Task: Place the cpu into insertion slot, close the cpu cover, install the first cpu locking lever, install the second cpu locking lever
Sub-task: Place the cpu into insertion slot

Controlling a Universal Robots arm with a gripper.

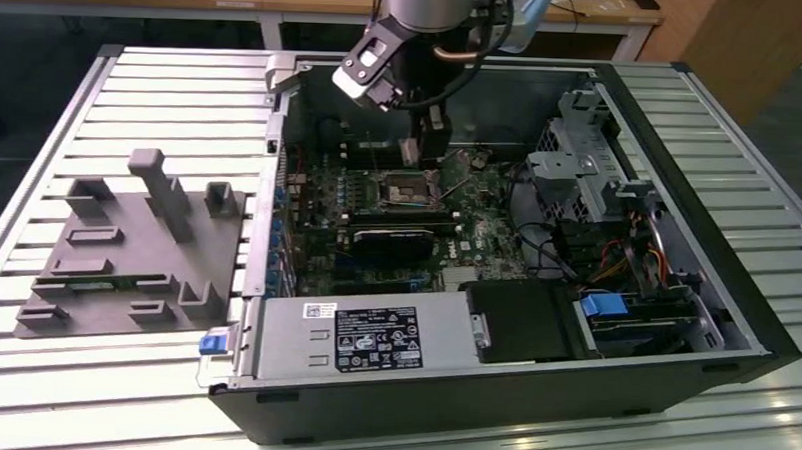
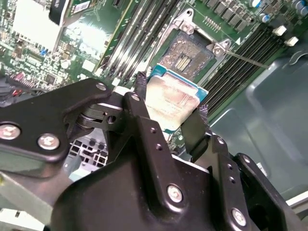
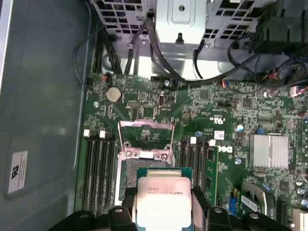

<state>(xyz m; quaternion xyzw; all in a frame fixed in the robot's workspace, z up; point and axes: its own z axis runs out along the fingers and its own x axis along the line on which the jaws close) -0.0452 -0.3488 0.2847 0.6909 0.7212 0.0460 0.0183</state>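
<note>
**A:** While the cpu (image 2: 175, 98) is clamped by its opposite edges in the gripper (image 2: 171, 103), how is it best seated?

**B:** It is held over the insertion slot (image 2: 185, 55), so its edges should be squared to the socket rim and levelled. Beyond, the cpu cover (image 3: 144, 154) is swung open.

slatted table (image 1: 88, 399) | on it: open computer case (image 1: 502, 404), grey fixture (image 1: 120, 260)
</note>
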